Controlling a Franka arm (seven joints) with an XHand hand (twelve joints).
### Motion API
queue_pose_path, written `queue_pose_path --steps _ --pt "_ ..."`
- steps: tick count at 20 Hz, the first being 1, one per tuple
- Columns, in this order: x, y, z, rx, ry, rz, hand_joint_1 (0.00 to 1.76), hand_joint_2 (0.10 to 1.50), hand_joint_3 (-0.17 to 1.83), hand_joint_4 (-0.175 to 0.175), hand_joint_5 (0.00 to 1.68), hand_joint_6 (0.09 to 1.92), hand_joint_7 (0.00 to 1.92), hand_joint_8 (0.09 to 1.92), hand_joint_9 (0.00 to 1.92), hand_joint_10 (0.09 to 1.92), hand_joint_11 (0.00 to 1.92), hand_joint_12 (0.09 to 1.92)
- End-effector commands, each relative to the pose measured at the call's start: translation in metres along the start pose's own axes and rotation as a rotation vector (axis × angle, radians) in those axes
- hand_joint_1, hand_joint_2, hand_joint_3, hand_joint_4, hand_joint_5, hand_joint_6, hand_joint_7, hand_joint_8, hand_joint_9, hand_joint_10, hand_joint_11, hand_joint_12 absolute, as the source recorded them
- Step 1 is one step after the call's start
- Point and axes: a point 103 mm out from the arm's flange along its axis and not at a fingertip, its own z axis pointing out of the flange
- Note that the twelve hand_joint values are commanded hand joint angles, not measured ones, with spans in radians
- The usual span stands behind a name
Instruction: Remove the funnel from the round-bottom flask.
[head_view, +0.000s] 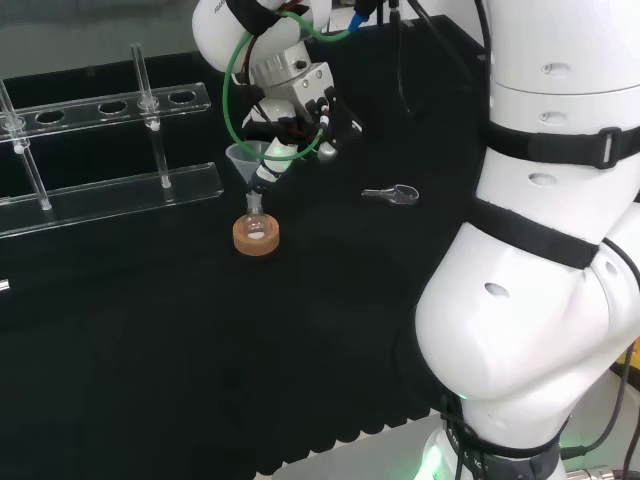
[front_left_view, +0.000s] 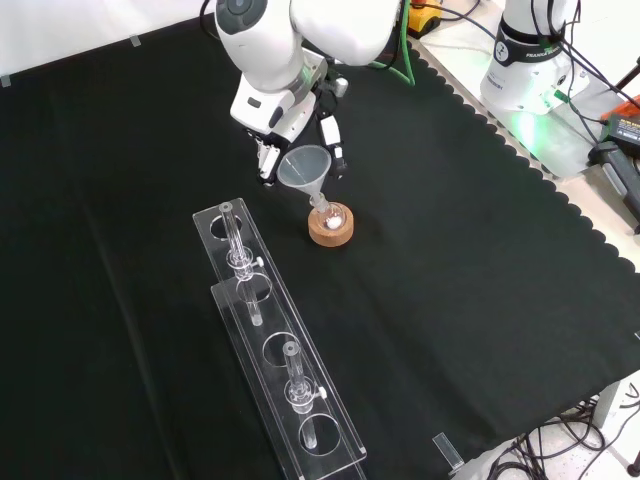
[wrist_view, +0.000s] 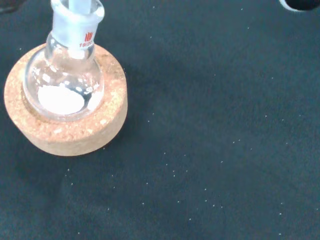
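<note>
Round-bottom flask (head_view: 256, 222) sits upright in a cork ring stand (head_view: 256, 237) on the black-clothed counter (head_view: 330, 330), near the middle of the head view. Wrist view gives the close look: white powder pooled in the flask's belly, the ground-glass neck rising, and the funnel stem entering the neck mouth. The clear funnel (head_view: 248, 160) is seated with its stem down the flask neck, cone flaring upward; in the front view the funnel (front_left_view: 304, 166) tilts a bit to the upper left of the flask (front_left_view: 329, 216). Long axis of funnel and stem runs roughly vertical, slightly leaning, so the removal move should go straight up along that axis before any sideways travel. The hand (head_view: 300, 125) is just to the right of and above the funnel cone in the head view, fingers (head_view: 272, 165) curled in close beside the cone and stem. In the front view the hand (front_left_view: 290, 120) comes from above, fingers (front_left_view: 336, 155) flanking the cone. Looks like a pinch around the cone, but contact isn't clearly visible, so can't tell if the fingers have closed on it or just bracket it. A clear acrylic tube rack (front_left_view: 275, 350) stands well apart, and a small clear glass stopper-like piece (head_view: 392, 194) lies apart on the cloth.
</note>
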Motion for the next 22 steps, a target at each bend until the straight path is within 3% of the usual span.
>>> queue_pose_path --steps 1,10,17,22 --pt "-0.013 -0.02 -0.025 -0.039 0.003 0.013 0.72 0.77 0.07 -0.175 0.62 1.41 1.07 1.26 1.76 0.4 1.86 0.43" --pt "-0.036 -0.093 -0.106 -0.199 -0.083 0.095 0.8 0.77 0.09 -0.175 0.82 1.34 1.17 1.27 1.83 0.39 1.89 0.4" --pt "-0.032 -0.115 -0.142 -0.272 -0.097 0.082 0.81 0.77 0.09 -0.175 0.85 1.33 1.19 1.27 1.85 0.39 1.9 0.4" --pt "-0.031 -0.13 -0.16 -0.292 -0.094 0.111 0.82 0.76 0.09 -0.175 0.87 1.32 1.2 1.27 1.86 0.38 1.91 0.4"
